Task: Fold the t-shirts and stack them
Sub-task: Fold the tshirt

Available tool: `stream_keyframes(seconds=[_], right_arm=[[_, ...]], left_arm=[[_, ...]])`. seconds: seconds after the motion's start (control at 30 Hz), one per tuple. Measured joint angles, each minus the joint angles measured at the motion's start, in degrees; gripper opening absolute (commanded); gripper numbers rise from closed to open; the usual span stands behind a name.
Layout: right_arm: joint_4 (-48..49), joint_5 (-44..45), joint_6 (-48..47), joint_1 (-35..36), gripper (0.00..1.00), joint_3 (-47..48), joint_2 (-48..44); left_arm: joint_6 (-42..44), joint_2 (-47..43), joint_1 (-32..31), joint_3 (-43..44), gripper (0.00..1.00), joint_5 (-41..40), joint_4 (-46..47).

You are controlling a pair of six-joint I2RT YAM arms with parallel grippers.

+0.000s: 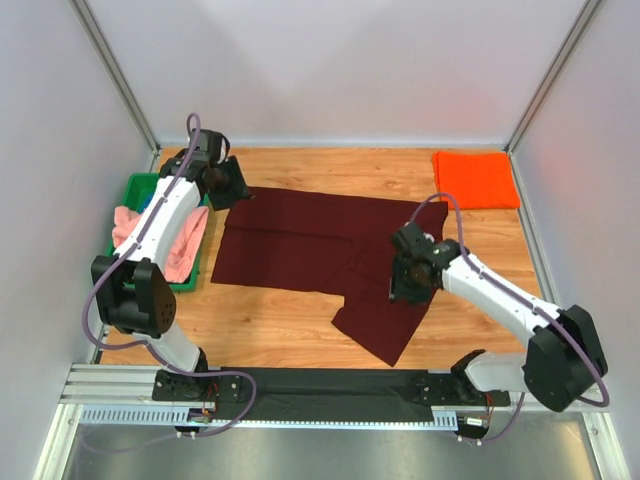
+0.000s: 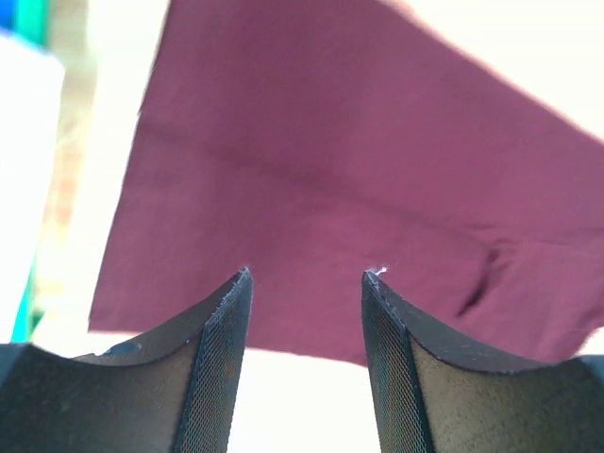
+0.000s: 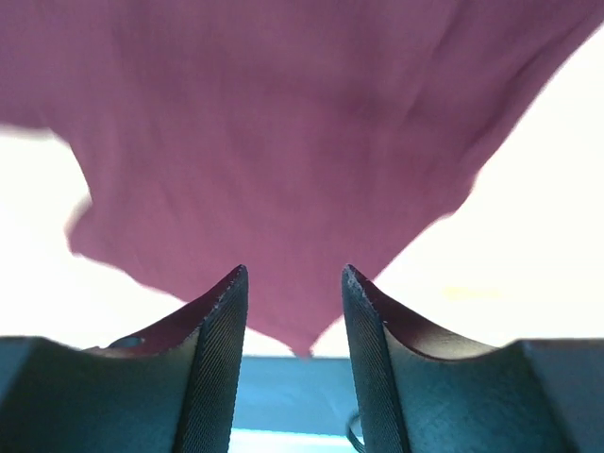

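Pink shirt (image 1: 178,250) lies in the green tray (image 1: 140,188) at far left. Left pincer (image 1: 230,188): jaws well apart, empty, at the upper-left corner of the maroon shirt (image 1: 300,240). That shirt lies flat on the surface (image 1: 270,330), long axis left-right, with a flap trailing to lower centre. Right pincer (image 1: 408,278): jaws parted, empty, over its right edge. Folded orange shirt (image 1: 476,178) at upper right shows in the top view only.

readable text: none | labels: none | brands: none | numbers, signs: none

White arms (image 1: 165,215), black joints (image 1: 135,295) (purple cables (image 1: 87,312))
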Motion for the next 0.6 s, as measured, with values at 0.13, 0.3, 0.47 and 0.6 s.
stream_keyframes(seconds=[0.13, 0.3, 0.47, 0.6], right_arm=[[2.7, -0.4, 0.9, 13.7, 0.50, -8.4, -4.6], [6.5, -0.9, 3.6, 28.1, 0.51, -17.4, -9.7], [9.6, 1.0, 4.9, 33.9, 0.51, -19.7, -11.0], [12.1, 2.1, 5.0, 34.6, 0.50, -19.8, -10.2]], left_arm=[[-0.7, -1.3, 0.0, -3.6, 0.57, -2.8, -3.7], [-0.1, -2.2, 0.0, -3.9, 0.64, -3.3, -7.1], [-0.6, -7.4, 0.2, -7.2, 0.74, -1.0, -6.1], [-2.0, -12.7, 0.5, -11.6, 0.71, 1.4, -5.6]])
